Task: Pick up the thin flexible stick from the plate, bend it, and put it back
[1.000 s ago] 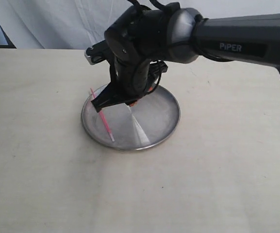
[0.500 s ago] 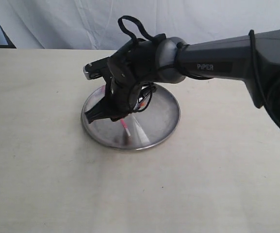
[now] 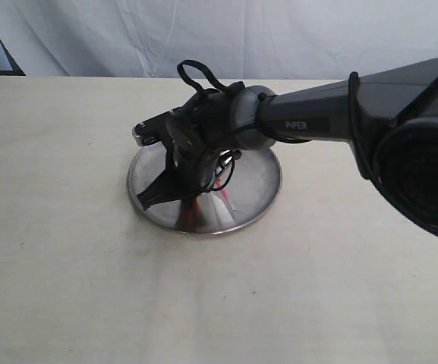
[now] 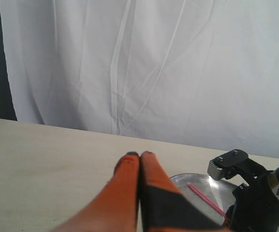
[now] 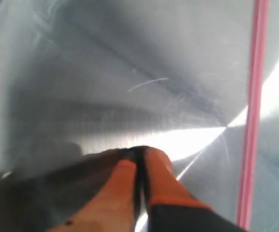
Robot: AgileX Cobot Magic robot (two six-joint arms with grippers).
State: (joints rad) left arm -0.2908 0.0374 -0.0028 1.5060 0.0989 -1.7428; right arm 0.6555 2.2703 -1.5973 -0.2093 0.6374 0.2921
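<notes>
Right wrist view: right fingers (image 5: 124, 181) closed, empty, stick (image 5: 253, 111) alongside; unclear from exterior view.

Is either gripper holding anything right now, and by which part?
Nothing. The right gripper is shut empty, the stick lying beside it on the plate; the left gripper is shut empty.

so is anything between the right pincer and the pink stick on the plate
Nothing visible: only bare shiny round silver metal plate shows between the shut right pincer and the thin pink stick beside it.
</notes>
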